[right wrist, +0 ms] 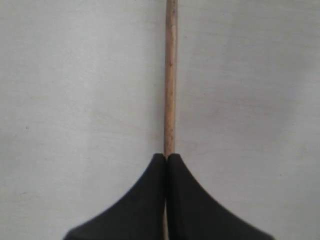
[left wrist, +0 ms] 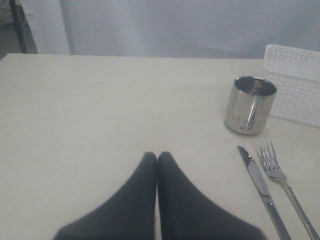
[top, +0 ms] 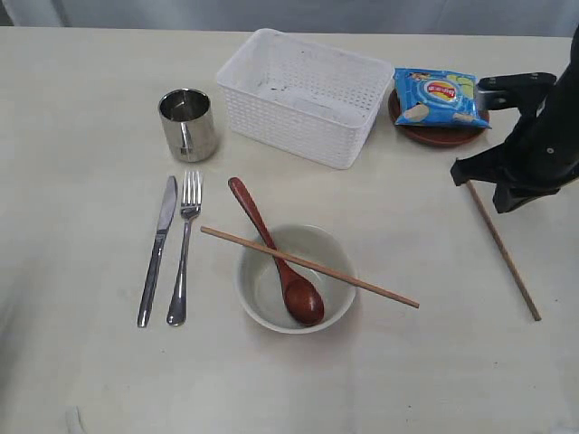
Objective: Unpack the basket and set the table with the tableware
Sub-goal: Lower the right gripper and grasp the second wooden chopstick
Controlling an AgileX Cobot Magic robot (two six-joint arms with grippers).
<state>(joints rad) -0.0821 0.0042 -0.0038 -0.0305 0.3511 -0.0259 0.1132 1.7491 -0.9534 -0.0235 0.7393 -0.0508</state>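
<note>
Read on the exterior view with 12 o'clock at the far edge, the desk shows that far edge as a straight line running across the top. Its widest bare stretches lie at 9 o'clock, along 6 o'clock, and at 4 to 5 o'clock between the two chopsticks.

The basket sits at 12 o'clock, slightly skewed, close to the far edge. The bowl stands just toward 6 o'clock of centre. At 2 o'clock the chip bag lies on the plate, just beside the basket's corner. The cup stands at 10 o'clock, near the basket.

The spoon leans in the bowl, its handle pointing to 11 o'clock. The resting chopstick bridges the bowl's rim, running from 9 to 4 o'clock. The knife and fork lie side by side at 8 o'clock, just apart, below the cup.

The right end effector, at 3 o'clock, is shut on nothing above one end of the other chopstick, which slants away toward 5 o'clock, well apart from the bowl. The left end effector has its jaws pressed together with nothing between them, over bare desk, with the cup, knife and fork ahead of it.
</note>
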